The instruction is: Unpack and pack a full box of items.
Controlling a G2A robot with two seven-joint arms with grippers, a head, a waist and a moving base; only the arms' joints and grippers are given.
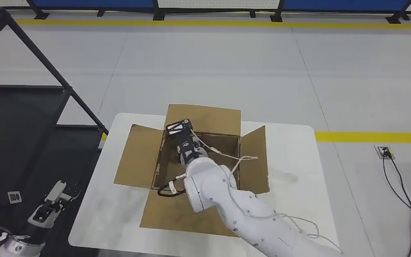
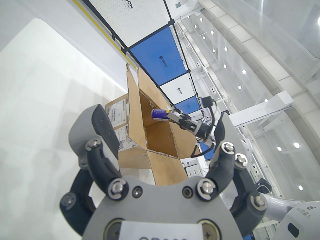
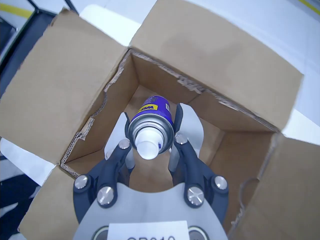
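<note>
The right gripper is clamped on a purple spray can, one finger pressed to each side of the can's body. The can is gripped just below its metal rim, and its white cap is turned toward the wrist. The can is held in the mouth of the open cardboard box, close to a corner, with its far end pointed down toward the brown box floor. Whether that end touches the floor cannot be told from the wrist view. In the left wrist view the can is seen up at the level of the flaps.

The box is set on the white table, and its four flaps are folded outward. Printed shipping labels are stuck on one outer wall.

The left gripper is held with its fingers spread wide apart and nothing gripped between them. In the top view it is placed off the table's left edge, over the dark floor, well apart from the box.
</note>
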